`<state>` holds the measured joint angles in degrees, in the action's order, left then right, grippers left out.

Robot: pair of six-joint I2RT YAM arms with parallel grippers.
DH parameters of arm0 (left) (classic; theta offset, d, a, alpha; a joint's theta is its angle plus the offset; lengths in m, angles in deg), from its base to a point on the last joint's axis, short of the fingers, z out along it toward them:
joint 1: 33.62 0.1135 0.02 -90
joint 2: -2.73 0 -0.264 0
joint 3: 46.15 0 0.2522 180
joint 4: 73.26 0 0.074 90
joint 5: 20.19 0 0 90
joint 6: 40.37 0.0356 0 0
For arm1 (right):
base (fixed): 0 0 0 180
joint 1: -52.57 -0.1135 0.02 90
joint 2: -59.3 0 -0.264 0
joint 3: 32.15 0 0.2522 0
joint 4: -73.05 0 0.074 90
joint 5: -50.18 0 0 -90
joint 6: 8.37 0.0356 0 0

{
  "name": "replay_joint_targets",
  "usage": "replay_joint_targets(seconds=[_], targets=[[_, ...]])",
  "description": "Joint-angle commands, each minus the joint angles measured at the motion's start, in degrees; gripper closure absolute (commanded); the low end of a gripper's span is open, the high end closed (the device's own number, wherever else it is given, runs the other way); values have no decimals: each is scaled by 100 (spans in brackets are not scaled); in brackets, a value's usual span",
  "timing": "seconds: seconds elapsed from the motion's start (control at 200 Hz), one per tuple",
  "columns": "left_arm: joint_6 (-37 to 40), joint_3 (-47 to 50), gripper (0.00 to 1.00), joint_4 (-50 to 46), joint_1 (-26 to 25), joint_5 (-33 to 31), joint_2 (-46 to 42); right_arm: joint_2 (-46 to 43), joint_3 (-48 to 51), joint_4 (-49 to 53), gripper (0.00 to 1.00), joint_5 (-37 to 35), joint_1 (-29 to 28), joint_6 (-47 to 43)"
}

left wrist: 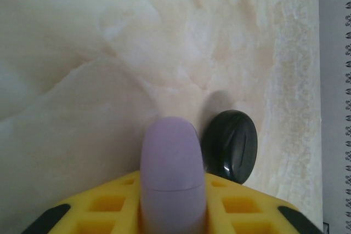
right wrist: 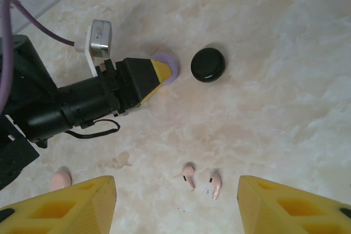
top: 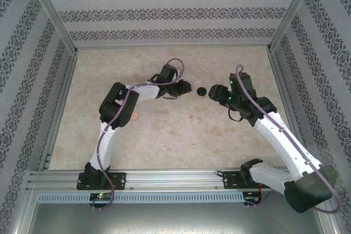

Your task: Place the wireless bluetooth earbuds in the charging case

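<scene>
One pink case [right wrist: 60, 179] lies leftmost. The left gripper [right wrist: 156, 72] is clamped on a purple case [left wrist: 173, 173], with a black case [right wrist: 208, 64] just beside it. Two pink earbuds [right wrist: 189, 178] lie loose on the table [right wrist: 285, 124], below the wide-spread right gripper [right wrist: 175, 190].

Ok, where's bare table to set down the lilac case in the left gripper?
Free: the far strip of marble tabletop along the patterned back wall, and the near stretch between the pale pink earbuds and the metal rail. Crowded: centre, around the black round case.
</scene>
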<state>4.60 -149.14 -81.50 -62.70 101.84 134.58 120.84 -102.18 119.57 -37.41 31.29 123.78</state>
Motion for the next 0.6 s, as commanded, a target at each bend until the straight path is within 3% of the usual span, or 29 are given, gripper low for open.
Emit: replay_joint_targets(seconds=[0.0,0.22,0.41,0.595], targets=[[-32,-18,68,-733,8,-179,11,27,-282,16,37,-187,-108,56],[183,43,37,-1504,67,-849,-371,97,-518,108,31,-365,-282,30],[436,266,22,-1832,190,-1214,-823,197,-669,184,30,-578,-504,82],[951,42,19,-2655,225,-1627,-970,280,-782,228,30,-785,-748,148]])
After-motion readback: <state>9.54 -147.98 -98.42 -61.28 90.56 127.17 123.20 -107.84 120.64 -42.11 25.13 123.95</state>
